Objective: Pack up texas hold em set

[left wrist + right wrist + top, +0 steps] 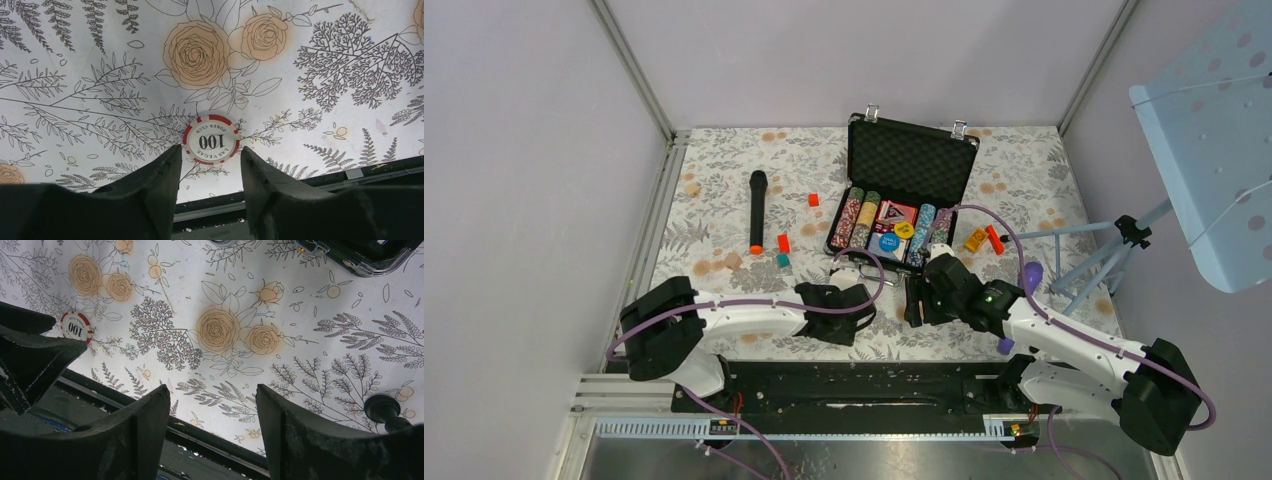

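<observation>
A black briefcase (911, 160) is seen standing open at the far middle of the flower-patterned worktop (724, 160), its foam-lined lid tipped back. Rows of striped chips (856, 222) are packed on edge in the left and right compartments of its base. Between them a card deck (895, 212), a yellow button (905, 230) and a blue button (888, 243) are lodged.

One loose chip (211, 139), red and white and marked 100, is seen lying flat on the worktop, apart from the briefcase on its near side. The left hand (210, 167) is held low over the cloth with its fingers (165, 175) apart. The loose chip is found at the fingertips, in line with the gap between them. Whether it is touched cannot be told, and it is not clamped.

The right hand (212, 410) is set just beside the left, its fingers (150, 420) spread wide with only bare cloth shown between them. In its wrist view the loose chip is seen off to the left, next to the left hand, and a corner of the briefcase is caught at the top right.

A black microphone (757, 210) with an orange end is laid left of the briefcase, with small red and teal blocks (783, 242) near it
</observation>
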Available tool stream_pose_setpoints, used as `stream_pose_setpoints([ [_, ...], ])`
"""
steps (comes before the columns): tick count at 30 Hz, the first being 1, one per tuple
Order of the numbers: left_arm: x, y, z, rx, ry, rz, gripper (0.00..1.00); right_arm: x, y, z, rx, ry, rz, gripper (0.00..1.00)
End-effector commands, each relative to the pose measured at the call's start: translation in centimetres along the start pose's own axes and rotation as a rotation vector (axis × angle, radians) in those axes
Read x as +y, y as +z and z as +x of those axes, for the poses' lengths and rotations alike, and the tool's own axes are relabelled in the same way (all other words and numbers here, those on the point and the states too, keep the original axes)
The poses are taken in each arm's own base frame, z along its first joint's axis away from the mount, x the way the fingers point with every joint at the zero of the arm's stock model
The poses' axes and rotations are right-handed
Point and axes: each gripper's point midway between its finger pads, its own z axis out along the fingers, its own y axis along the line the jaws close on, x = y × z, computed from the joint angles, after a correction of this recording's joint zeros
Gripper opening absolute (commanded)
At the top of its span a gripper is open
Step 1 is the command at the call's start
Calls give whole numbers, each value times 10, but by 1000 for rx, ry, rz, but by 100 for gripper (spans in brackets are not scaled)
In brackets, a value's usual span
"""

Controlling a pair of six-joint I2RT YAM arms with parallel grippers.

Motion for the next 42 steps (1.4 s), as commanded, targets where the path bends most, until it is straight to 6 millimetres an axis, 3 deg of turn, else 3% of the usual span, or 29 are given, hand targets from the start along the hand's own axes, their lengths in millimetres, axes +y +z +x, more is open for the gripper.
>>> stream_pose_setpoints([
  [1, -8, -6, -9, -24, -3, 22, 51, 11, -4, -12, -26, 5, -30, 70],
  [5, -6, -4, -7, -25, -11, 19, 60, 10, -4, -11, -25, 4, -29, 70],
  [11, -10, 1, -4, -10, -4, 30, 64, 11, -4, -11, -21, 3, -31, 70],
  [20, -6, 15, 9, 26, -4, 23, 52, 11, -4, -12, -22, 1, -30, 70],
  [28, -3, 15, 14, 33, -10, 30, 42, 13, -3, -13, -18, 0, -31, 70],
  [35, -7, 14, 10, 22, -9, 37, 37, 12, -3, -11, -16, -1, -30, 70],
  [42, -12, 1, -7, -25, -2, 44, 37, 12, -3, -11, -17, 3, -28, 70],
])
